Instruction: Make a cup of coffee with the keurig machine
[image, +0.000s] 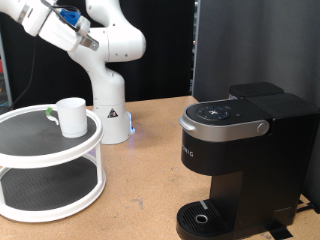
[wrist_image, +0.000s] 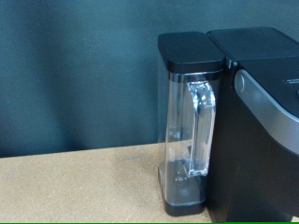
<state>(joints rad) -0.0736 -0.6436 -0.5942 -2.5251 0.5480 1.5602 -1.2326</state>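
Observation:
The cup (image: 71, 116) is a small white mug that stands upright on the top tier of a white two-tier stand (image: 50, 165) at the exterior view's left, with a green mark beside it. The keurig machine (image: 245, 150) is a boxy black coffee maker at the exterior view's right, lid shut, with a round drip tray (image: 205, 217) at its foot. The wrist view shows the machine's side (wrist_image: 262, 121) and its clear water tank (wrist_image: 190, 131). The gripper shows at the top left of the exterior view; the white arm (image: 60, 30) reaches out of the exterior view's top left.
The arm's white base (image: 112, 100) stands behind the stand on the wooden table (image: 150, 180). A dark curtain hangs behind the table. No pod shows.

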